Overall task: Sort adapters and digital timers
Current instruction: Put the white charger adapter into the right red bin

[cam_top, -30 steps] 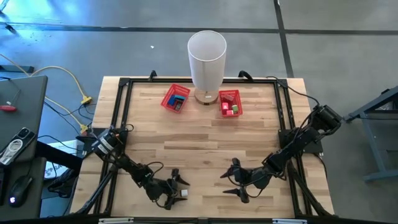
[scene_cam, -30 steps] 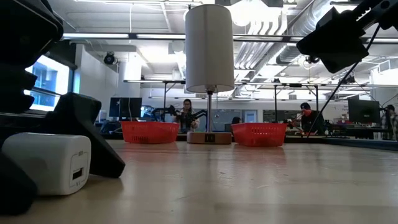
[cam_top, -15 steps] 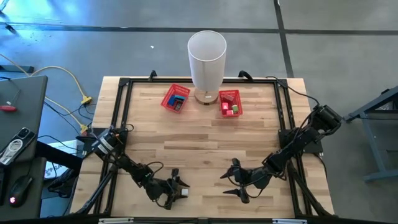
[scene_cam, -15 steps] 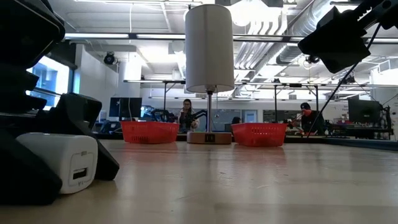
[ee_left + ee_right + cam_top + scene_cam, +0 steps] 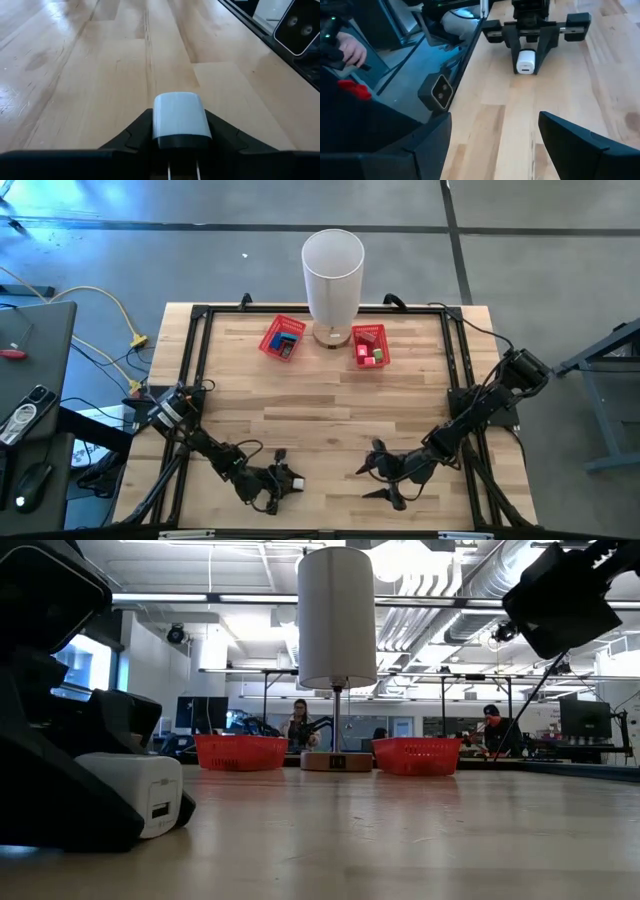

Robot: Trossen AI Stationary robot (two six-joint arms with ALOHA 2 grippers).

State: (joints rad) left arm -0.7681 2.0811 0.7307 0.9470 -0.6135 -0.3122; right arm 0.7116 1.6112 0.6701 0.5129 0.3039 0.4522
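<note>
White adapter (image 5: 180, 120) sits near the bench's front edge, left end effector (image 5: 283, 483) pinching its flat sides. Looks light, stiff, kinda slick plastic, so grip mid-body. Right end effector (image 5: 382, 478) hangs spread, empty, near the front edge too.

I observe that the left gripper (image 5: 283, 483) has narrowed its fingers (image 5: 135, 135) from a wide stance until they press both sides of the white adapter (image 5: 180, 120). In the low view the adapter (image 5: 135, 792) has shifted rightward. The right gripper (image 5: 384, 477) has moved slightly.
</note>
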